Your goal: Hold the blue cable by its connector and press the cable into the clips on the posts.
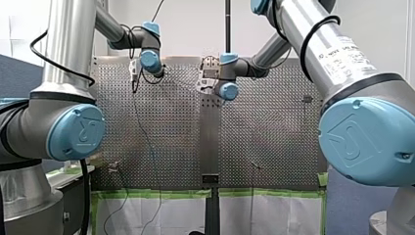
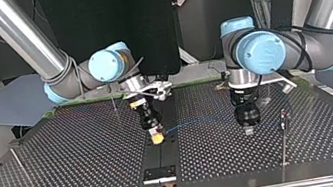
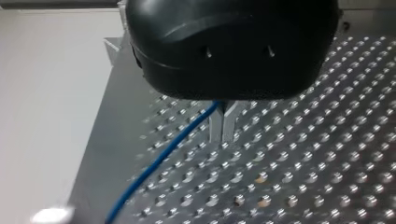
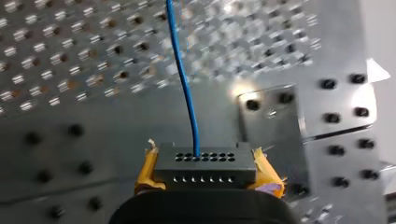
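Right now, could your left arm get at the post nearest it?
Probably yes. In the top view the post stands close beside my left gripper, only perforated table between them; the blue cable runs the other way, toward the connector.

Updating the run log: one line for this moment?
right end effector: shut on connector | left end effector: shut on blue cable

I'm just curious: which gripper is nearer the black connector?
Right. My right gripper clamps the connector; my left gripper grips the blue cable farther along, apart from it.
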Controlling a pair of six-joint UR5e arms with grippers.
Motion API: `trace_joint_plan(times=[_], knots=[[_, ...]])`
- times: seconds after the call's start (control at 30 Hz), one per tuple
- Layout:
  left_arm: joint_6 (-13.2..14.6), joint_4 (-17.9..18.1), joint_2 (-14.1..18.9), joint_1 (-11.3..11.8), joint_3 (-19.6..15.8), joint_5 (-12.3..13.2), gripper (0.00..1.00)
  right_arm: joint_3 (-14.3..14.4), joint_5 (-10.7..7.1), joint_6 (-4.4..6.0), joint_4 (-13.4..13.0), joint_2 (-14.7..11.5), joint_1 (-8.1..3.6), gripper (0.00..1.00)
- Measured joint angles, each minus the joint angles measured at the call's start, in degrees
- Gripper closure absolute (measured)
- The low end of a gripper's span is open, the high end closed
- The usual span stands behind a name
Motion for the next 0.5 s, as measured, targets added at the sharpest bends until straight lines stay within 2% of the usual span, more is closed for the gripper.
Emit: trace_joint_plan(times=[0.23, 0.5], knots=[[1.00, 3.94, -1.84, -2.18, -3.97, -1.97, 1.00, 3.47, 2.36, -1.12, -0.64, 0.00, -0.07, 1.00], [1.46, 7.56, -4.78, -4.31, -8.00, -2.98, 1.00, 6.90, 3.76, -1.21, -3.65, -0.01, -0.92, 1.00]])
